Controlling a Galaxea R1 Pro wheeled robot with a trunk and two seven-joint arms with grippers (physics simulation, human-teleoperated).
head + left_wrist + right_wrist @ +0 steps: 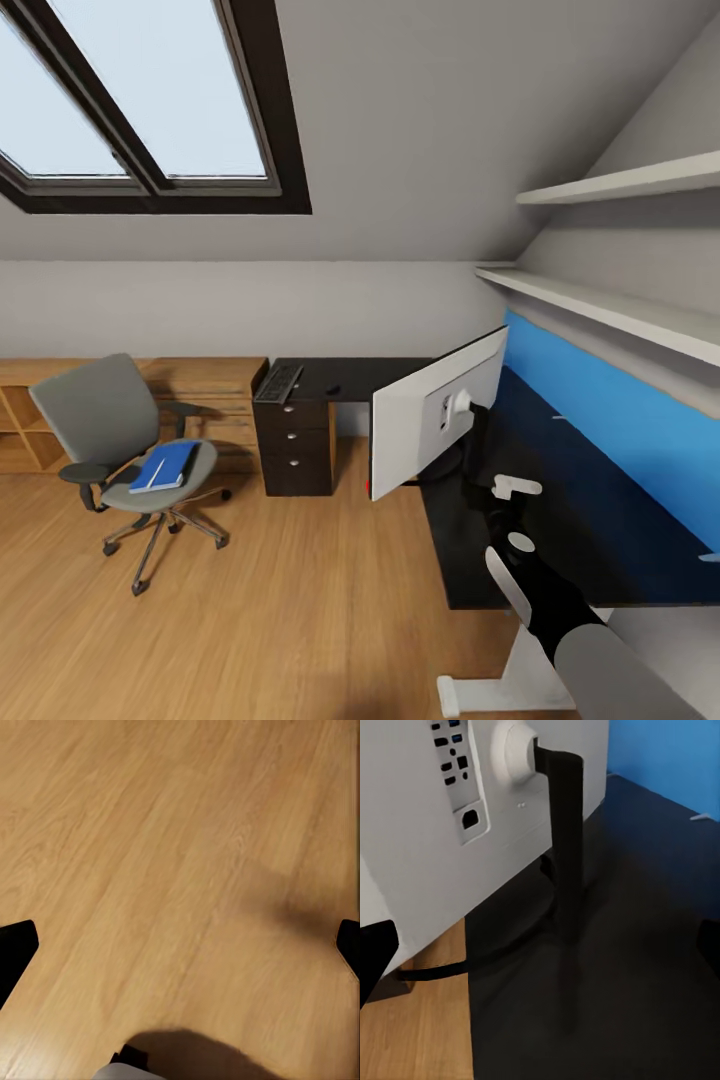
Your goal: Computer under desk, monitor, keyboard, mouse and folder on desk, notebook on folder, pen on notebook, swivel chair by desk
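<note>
One item needs correcting: the wide white-backed monitor (427, 832) overhangs the black-topped desk (622, 967). My right gripper (540, 945), fingers apart, should take its dark stand (566, 862) low.

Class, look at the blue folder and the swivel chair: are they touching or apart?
Touching. The head view shows the folder lying flat on the seat of the swivel chair, with no gap beneath it.

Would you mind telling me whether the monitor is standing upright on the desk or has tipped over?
Upright. The monitor stands on its dark stand on the desk, white back toward the camera, close to the desk's edge.
</note>
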